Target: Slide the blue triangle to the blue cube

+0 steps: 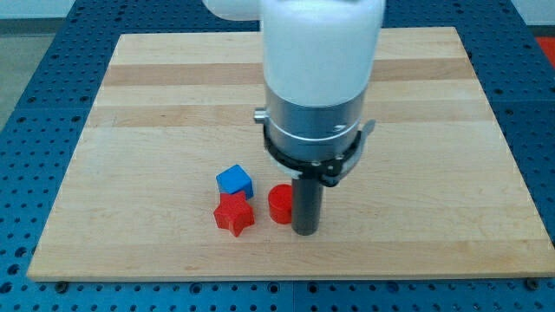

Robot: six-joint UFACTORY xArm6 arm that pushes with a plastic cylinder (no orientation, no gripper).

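Note:
A blue cube [234, 181] sits on the wooden board [156, 104], left of centre toward the view's bottom. A red star-shaped block [234, 215] lies just below it, touching or nearly touching. A red cylinder [280, 204] stands to the right of the star. My tip [306, 230] is right beside the red cylinder, on its right, and to the right of the blue cube. No blue triangle shows; the arm's white and grey body [316, 78] hides the middle of the board.
The board lies on a blue perforated table [35, 69]. The board's bottom edge runs close below the blocks and my tip.

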